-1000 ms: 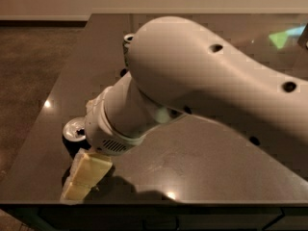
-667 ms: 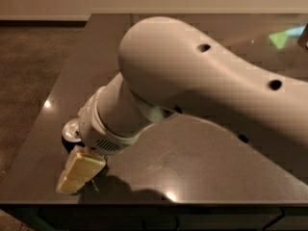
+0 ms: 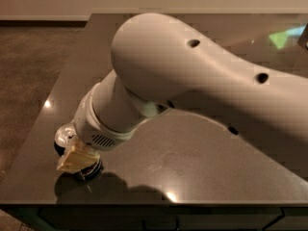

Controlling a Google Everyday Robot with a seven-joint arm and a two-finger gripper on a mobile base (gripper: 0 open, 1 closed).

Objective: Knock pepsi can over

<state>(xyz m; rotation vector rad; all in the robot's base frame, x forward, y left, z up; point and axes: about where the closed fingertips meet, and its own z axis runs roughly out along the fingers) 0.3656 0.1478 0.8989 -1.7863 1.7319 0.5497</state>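
Pincer (image 3: 77,159) low at the front-left corner of the bench (image 3: 202,172), tan and pale, directly over the pepsi can (image 3: 62,136); open or closed, cannot tell. Seen from the camera view only: silver top of the can peeking out just left of the wrist, dark body showing beneath the pincer near the front edge, the rest hidden. Upright or tipped, cannot tell. Thick white arm (image 3: 192,76) sweeping in from the right edge across the middle of the bench, with a shadow along the front edge. Greenish glint (image 3: 283,36) near the far-right corner. Brown floor (image 3: 29,66) beyond the left edge
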